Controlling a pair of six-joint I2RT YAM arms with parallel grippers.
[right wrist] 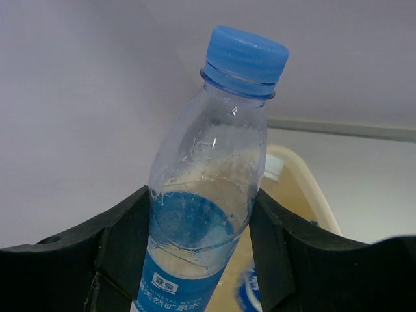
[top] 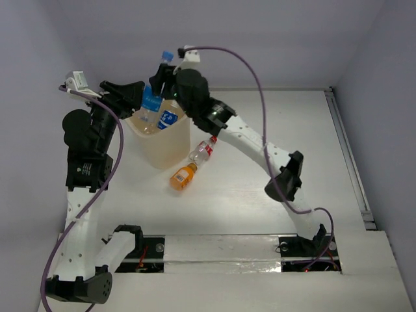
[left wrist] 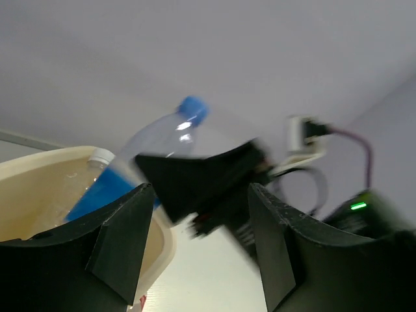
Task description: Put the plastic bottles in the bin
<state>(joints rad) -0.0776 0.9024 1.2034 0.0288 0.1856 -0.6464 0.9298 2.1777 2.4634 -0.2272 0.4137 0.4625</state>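
Observation:
My right gripper [top: 160,83] is shut on a clear bottle [top: 153,99] with a blue cap and blue label, held tilted over the cream bin [top: 166,153]. In the right wrist view the bottle [right wrist: 211,195] sits between the fingers [right wrist: 120,244] above the bin [right wrist: 305,188]. My left gripper [top: 135,92] is open and empty at the bin's back-left rim; its view shows the held bottle [left wrist: 162,140] and the bin rim [left wrist: 39,159]. A blue-and-white-labelled bottle [top: 168,119] lies in the bin. A red-labelled bottle [top: 203,151] and an orange bottle [top: 183,177] lie on the table beside the bin.
A white-capped bottle [right wrist: 273,168] shows inside the bin. The white table [top: 292,123] stretches to the right, with a rail [top: 348,156] along its right edge. Purple cables [top: 257,78] arc over both arms. The back wall stands close behind the bin.

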